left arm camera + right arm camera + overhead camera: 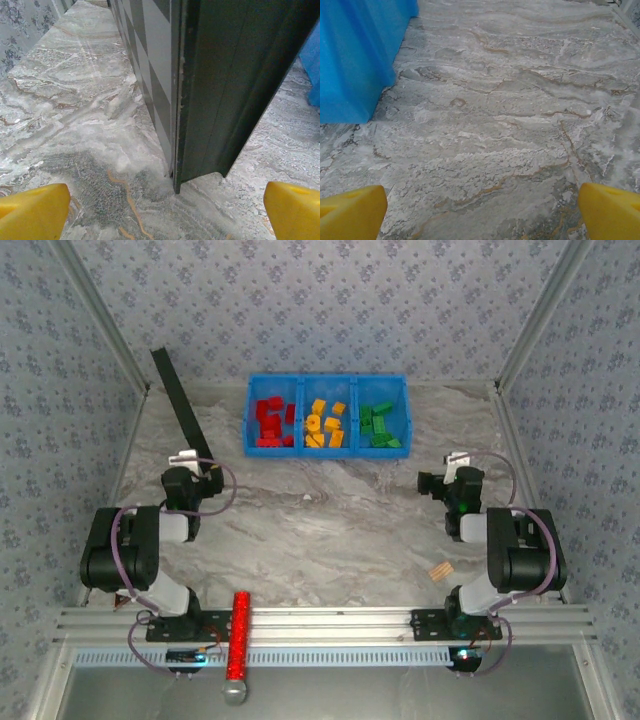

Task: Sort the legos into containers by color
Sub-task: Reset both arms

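The blue bin [326, 376] stands at the back middle of the table. Red legos [272, 422] lie in its left compartment, orange-yellow legos [325, 424] in the middle one and green legos [379, 425] in the right one. My left gripper [195, 460] rests low, left of the bin; in the left wrist view it [165, 217] is open, its yellow fingertips [32, 210] wide apart over bare table. My right gripper [455, 464] sits right of the bin. It [482, 217] is also open and holds nothing, with the bin's wall [355, 55] ahead on the left.
A dark flat panel [180, 405] leans up from the table just ahead of the left gripper, looming close in the left wrist view [230, 85]. A tan wooden block [440, 571] lies by the right arm's base. A long red studded bar [240, 635] rests on the front rail.
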`<move>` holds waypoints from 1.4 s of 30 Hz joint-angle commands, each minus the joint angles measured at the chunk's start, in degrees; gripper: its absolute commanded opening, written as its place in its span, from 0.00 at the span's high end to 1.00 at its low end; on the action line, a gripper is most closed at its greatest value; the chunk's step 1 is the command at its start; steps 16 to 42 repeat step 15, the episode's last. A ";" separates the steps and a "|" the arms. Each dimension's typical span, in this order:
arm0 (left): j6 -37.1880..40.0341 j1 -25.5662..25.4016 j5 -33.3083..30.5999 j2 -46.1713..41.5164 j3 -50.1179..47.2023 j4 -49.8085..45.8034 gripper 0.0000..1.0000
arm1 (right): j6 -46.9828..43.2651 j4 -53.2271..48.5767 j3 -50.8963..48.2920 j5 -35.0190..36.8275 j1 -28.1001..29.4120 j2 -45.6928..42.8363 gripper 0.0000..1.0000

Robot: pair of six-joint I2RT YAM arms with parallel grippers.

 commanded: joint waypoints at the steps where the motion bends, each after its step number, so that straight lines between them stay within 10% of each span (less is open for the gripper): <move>1: 0.70 0.08 1.38 -0.81 0.81 0.28 0.01 | 0.25 1.85 0.66 -0.57 0.43 -0.43 0.00; 42: 0.70 0.05 1.43 -0.75 0.79 0.41 0.01 | -0.12 2.15 0.66 0.65 1.19 -0.20 0.00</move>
